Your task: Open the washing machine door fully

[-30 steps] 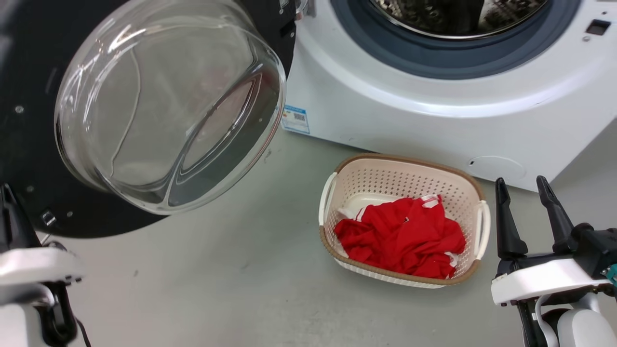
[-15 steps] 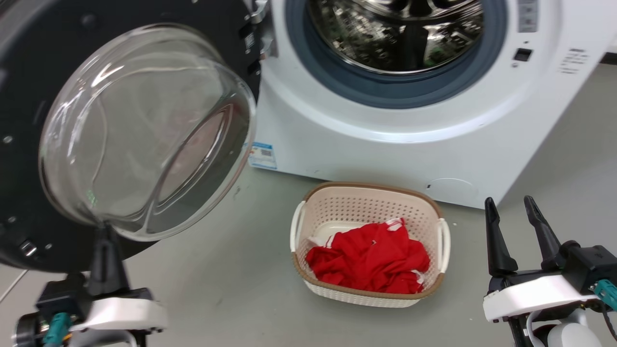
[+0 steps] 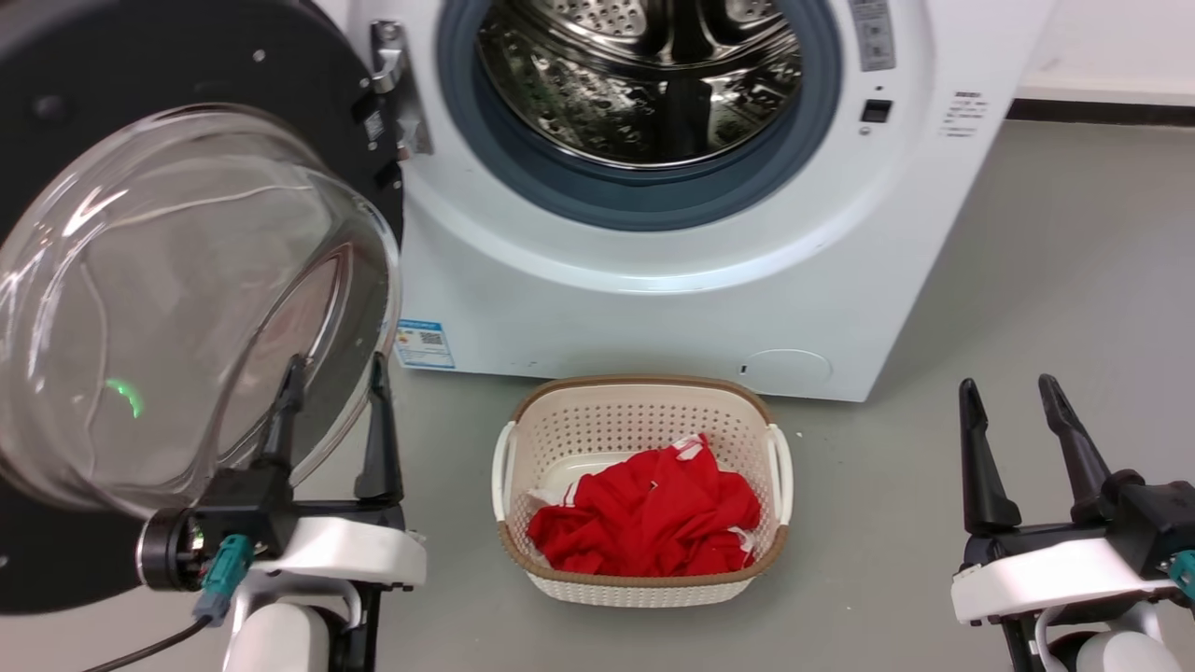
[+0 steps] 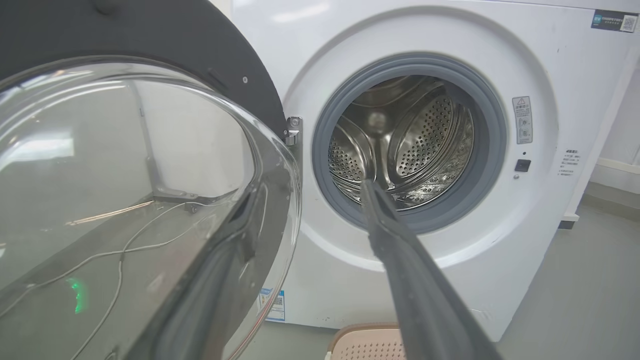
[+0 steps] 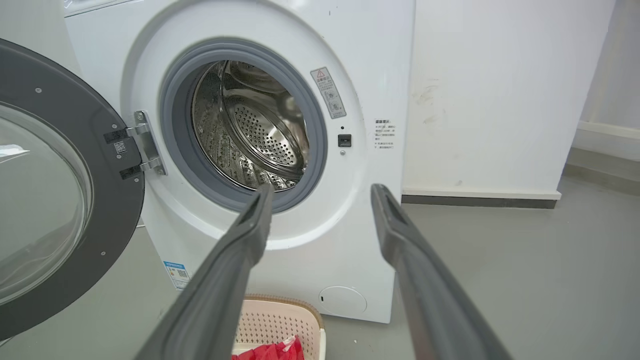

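**Door wide open, left claw at the glass**

The washing machine door (image 3: 177, 308) hangs open on its hinge (image 3: 390, 84) at the left of the white machine (image 3: 653, 308). Its inner side faces the robot and the clear glass bowl bulges toward the head camera. The steel drum (image 3: 644, 75) is fully uncovered.

The left gripper (image 3: 336, 369) stands at the lower right edge of the bowl with its two fingers parted and nothing between them. In the left wrist view one finger (image 4: 220, 280) lies against the outline of the glass. Whether it touches the glass I cannot tell. The right gripper (image 3: 1006, 392) waits well apart at the lower right, fingers also spread and empty.

On the floor just in front of the machine sits a basket (image 3: 644, 382) holding a red cloth (image 3: 644, 513).

The opening step looks nearly finished. What may remain is a last push to carry the door to its stop. That calls for a gentle sideways press on the black rim rather than the smooth glass. The fingers should stay clear of the hinge and the basket.
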